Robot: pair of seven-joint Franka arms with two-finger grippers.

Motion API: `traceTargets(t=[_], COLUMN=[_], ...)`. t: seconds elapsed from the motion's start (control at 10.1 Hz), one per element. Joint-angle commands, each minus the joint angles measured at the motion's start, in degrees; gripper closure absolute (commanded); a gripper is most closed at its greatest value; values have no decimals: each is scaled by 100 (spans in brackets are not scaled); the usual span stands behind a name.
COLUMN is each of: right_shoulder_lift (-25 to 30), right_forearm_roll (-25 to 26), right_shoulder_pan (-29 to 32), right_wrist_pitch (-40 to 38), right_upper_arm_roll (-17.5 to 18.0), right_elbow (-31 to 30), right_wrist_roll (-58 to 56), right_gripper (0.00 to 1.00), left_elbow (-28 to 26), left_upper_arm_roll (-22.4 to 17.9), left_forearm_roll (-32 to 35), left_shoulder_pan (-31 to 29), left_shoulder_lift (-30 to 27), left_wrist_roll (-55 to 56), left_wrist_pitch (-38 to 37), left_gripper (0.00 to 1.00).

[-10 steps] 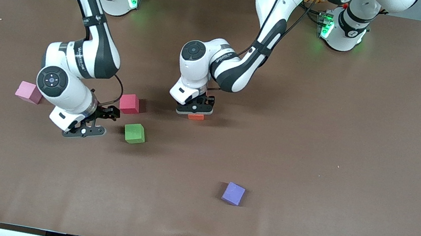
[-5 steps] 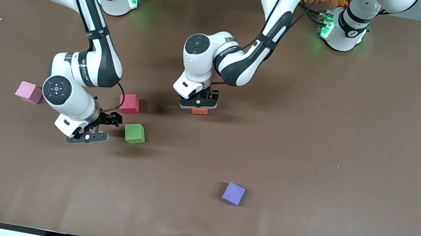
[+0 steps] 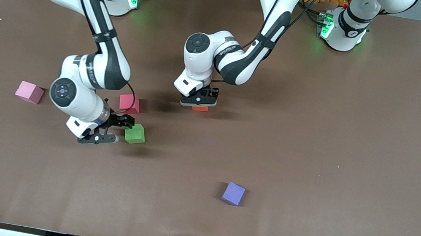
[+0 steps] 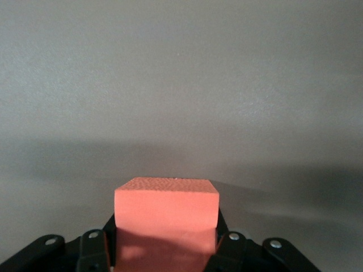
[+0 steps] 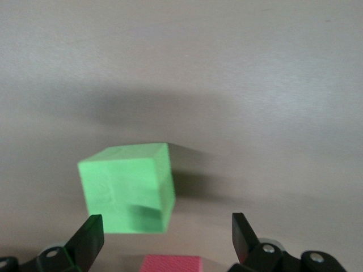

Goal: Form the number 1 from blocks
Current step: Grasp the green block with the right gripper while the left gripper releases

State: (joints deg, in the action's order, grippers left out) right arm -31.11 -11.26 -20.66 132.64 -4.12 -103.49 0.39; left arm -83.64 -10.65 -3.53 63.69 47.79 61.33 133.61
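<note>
Left end effector point(image 3: 197, 103) clamped on orange matte foam cube point(image 4: 167, 218), raised over table point(image 3: 357, 159) centre. Right end effector point(image 5: 165, 241) spread wide beside green matte foam cube point(image 3: 134, 133), toward right arm's end. Cubes judged light, soft, grippy; flat parallel faces best taken.

My right gripper point(image 3: 119, 130) moved toward three o'clock, reaching the green block point(image 3: 134, 134). My left gripper point(image 3: 198, 101) carried the orange block point(image 3: 199, 108) slightly toward twelve.

The right gripper point(image 5: 164, 235) hangs over the brown table point(image 5: 255, 85), its two dark fingers point(image 5: 88, 241) spread wide. A green block point(image 5: 127, 187) sits on the table near one fingertip, and a red block point(image 5: 170, 263) shows between the fingers.
</note>
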Motion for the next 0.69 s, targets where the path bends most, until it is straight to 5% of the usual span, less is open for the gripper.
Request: traceTargets(t=[0.0, 0.59], right_shoulder_lift=[-333, -607], right_forearm_roll=[-130, 388], right_shoulder_pan=[-289, -474], right_wrist_pitch=[51, 350], right_upper_arm_roll=[-10, -27], right_elbow=[364, 418], right_wrist_roll=[505, 594], right_gripper=[0, 0], left_elbow=[-223, -416], left_upper_arm_roll=[36, 151], left_forearm_roll=[134, 142], left_shoulder_pan=[56, 99], left_shoulder_lift=[-130, -173], left_wrist_roll=[20, 11], left_wrist_pitch=[192, 227], left_gripper=[100, 100])
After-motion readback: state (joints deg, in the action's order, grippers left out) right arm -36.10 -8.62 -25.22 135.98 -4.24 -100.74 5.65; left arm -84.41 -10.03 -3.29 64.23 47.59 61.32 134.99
